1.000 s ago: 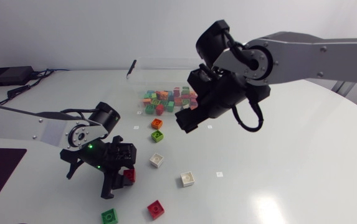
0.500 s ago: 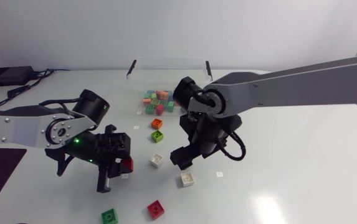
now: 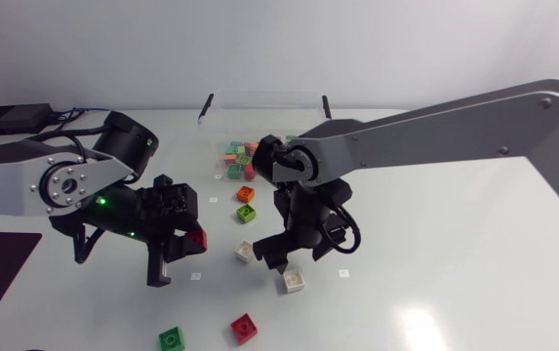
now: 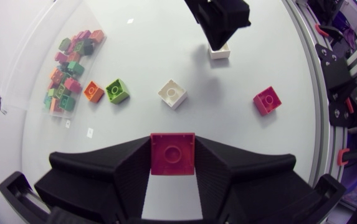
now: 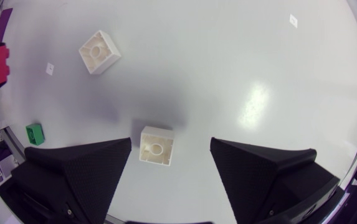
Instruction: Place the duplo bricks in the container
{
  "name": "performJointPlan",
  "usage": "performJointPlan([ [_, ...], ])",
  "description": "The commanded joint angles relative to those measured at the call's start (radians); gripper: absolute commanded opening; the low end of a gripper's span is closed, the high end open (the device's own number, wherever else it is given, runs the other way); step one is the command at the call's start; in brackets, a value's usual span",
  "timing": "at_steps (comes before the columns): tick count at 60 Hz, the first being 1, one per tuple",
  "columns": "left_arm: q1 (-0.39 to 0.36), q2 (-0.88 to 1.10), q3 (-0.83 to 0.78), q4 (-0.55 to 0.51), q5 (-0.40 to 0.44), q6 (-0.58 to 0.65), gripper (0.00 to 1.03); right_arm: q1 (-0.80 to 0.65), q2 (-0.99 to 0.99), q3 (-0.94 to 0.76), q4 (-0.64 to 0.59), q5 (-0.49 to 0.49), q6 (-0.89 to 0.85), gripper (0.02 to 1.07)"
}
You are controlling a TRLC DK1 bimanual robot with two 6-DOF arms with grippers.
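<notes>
Just ahead of the right gripper (image 5: 171, 148), between its spread fingers, a white brick (image 5: 156, 146) is seen; a red brick (image 4: 172, 154) is clamped in the left gripper (image 4: 173, 157).

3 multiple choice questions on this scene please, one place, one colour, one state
1. The white brick nearer the right gripper lies: A between its fingers; B outside one finger; C far ahead of them.
2. The brick in the left gripper is: A green; B white; C red.
3. The right gripper is: A shut on a brick; B open; C shut, empty.
1 A: the right wrist view shows it in the gap. 2 C: a red brick sits pinched between both fingers. 3 B: its fingers stand wide, clear of the white brick.
</notes>
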Motion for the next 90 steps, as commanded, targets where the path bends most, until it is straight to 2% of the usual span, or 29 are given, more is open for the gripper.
performJointPlan([
  [1, 0.007, -0.024, 0.063, -0.022, -0.007, -0.031, 0.28, 0.008, 0.045, 0.027, -0.025, 0.016, 0.069, 0.87],
  [7, 0.009, -0.030, 0.109, -0.028, -0.013, -0.056, 0.28, 0.009, 0.055, 0.029, -0.028, 0.014, 0.076, 0.86],
  [10, 0.017, -0.030, 0.145, -0.033, -0.015, -0.065, 0.28, 0.013, 0.060, 0.027, -0.024, 0.017, 0.089, 0.78],
  [14, 0.027, -0.026, 0.188, -0.039, -0.015, -0.076, 0.28, 0.013, 0.068, 0.027, -0.019, 0.019, 0.101, 0.73],
  [26, 0.058, -0.014, 0.288, -0.056, -0.015, -0.107, 0.28, 0.026, 0.086, 0.029, -0.025, 0.020, 0.113, 0.72],
  [31, 0.066, -0.007, 0.303, -0.054, -0.015, -0.116, 0.28, 0.026, 0.095, 0.029, -0.027, 0.019, 0.115, 0.66],
  [48, 0.073, 0.028, 0.359, -0.028, -0.015, -0.153, 0.28, 0.013, 0.101, 0.010, -0.032, 0.014, 0.121, 0.60],
  [52, 0.076, 0.040, 0.374, -0.016, -0.015, -0.165, 0.28, 0.009, 0.106, 0.009, -0.032, 0.009, 0.119, 0.57],
  [53, 0.078, 0.048, 0.383, -0.014, -0.013, -0.169, 0.28, 0.009, 0.108, 0.009, -0.028, 0.009, 0.119, 0.52],
  [65, 0.086, 0.100, 0.448, 0.021, -0.013, -0.223, 0.28, 0.005, 0.101, 0.006, -0.032, 0.011, 0.112, 0.46],
  [74, 0.089, 0.151, 0.509, 0.047, -0.013, -0.260, 0.28, -0.007, 0.077, -0.011, -0.027, 0.022, 0.092, 0.31],
  [83, 0.087, 0.232, 0.576, 0.125, -0.012, -0.334, 0.28, -0.010, 0.011, -0.033, -0.025, 0.034, 0.073, 0.30],
  [90, 0.086, 0.309, 0.641, 0.148, -0.012, -0.370, 0.28, -0.021, -0.035, -0.028, -0.030, 0.032, 0.063, 0.30],
])
